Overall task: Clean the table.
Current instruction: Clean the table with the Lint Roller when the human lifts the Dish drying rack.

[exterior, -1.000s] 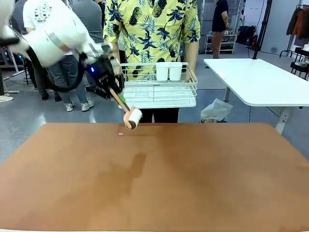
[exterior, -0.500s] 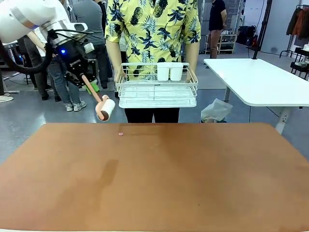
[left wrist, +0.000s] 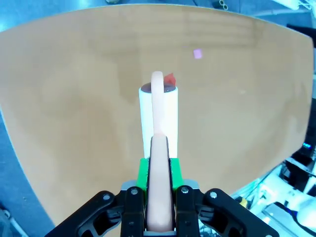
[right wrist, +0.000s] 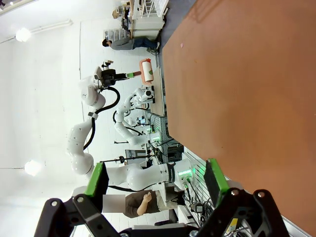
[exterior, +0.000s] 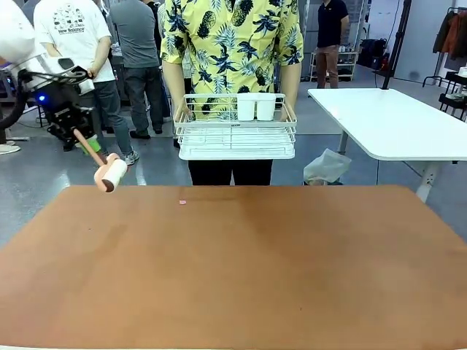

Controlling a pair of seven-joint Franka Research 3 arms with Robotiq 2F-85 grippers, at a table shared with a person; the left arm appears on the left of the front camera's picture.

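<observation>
One small pink scrap (exterior: pixel 182 202) is seen in the front view near the far edge of the broad matte terracotta tabletop (exterior: pixel 233 277). It could be missed, as the pink-handled white lint roller (exterior: pixel 109 175), clamped in the left claw (exterior: pixel 80 137), is held by the far left corner, apart from it. From the left wrist, a red fleck (left wrist: pixel 170 79) beside the roll cannot be identified. From the right wrist, the right claw (right wrist: pixel 155 180) is seen spread open, empty.
</observation>
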